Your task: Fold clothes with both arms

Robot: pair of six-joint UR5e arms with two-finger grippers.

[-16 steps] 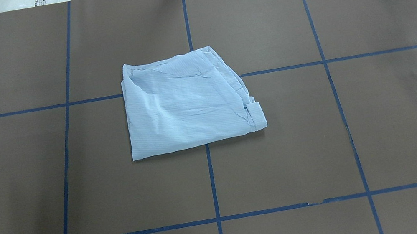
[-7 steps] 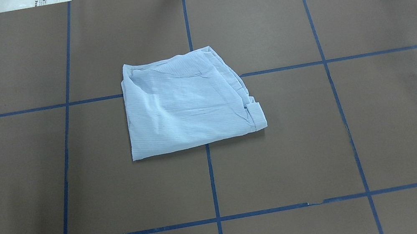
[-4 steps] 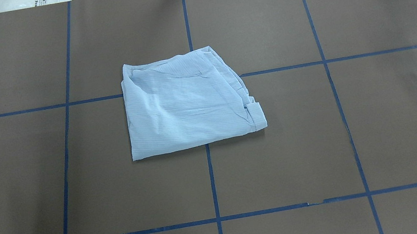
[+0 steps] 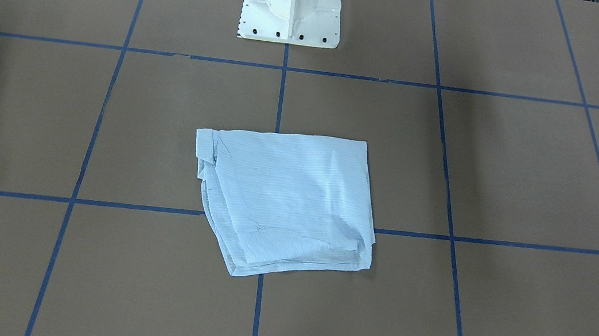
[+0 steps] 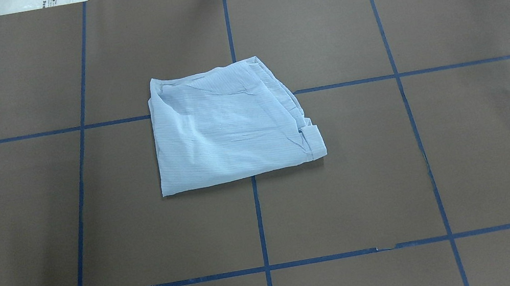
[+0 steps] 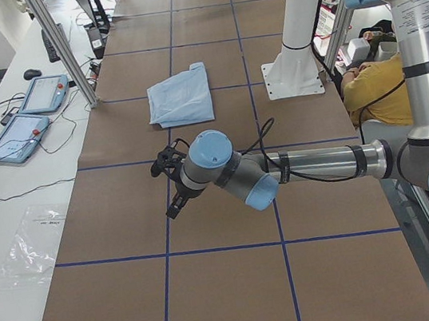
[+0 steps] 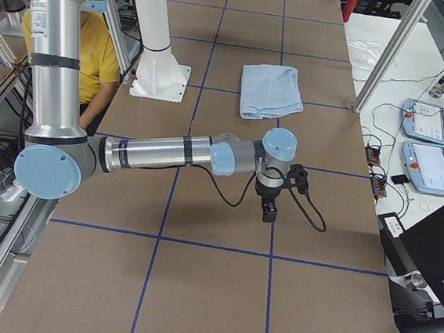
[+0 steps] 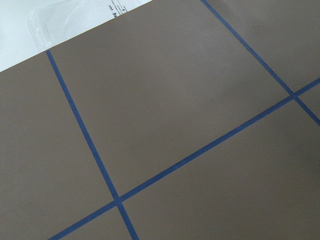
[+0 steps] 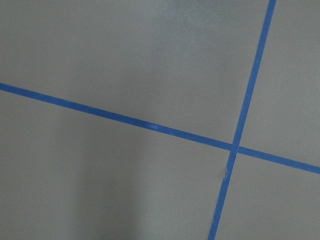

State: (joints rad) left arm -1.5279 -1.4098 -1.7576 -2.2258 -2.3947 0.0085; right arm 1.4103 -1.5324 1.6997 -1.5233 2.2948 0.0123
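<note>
The clothes are one light-blue pinstriped shirt (image 5: 226, 127), folded into a rough rectangle and lying flat near the middle of the brown table (image 4: 286, 201). It also shows in the side views (image 6: 181, 99) (image 7: 270, 91). Neither arm touches it. My left gripper (image 6: 172, 187) hangs over bare table well off to the shirt's left. My right gripper (image 7: 269, 210) hangs over bare table off to its right. Both show only in the side views, so I cannot tell whether they are open or shut. Both wrist views show brown paper and blue tape, and the left one also shows a clear plastic bag on a white surface.
The white pedestal base (image 4: 292, 2) stands at the robot's side of the table. Two teach pendants (image 6: 26, 116) lie on a side bench beyond an aluminium post (image 6: 60, 46). A person in yellow (image 7: 99, 52) sits behind the robot. A clear plastic bag (image 6: 29, 245) lies beside the table.
</note>
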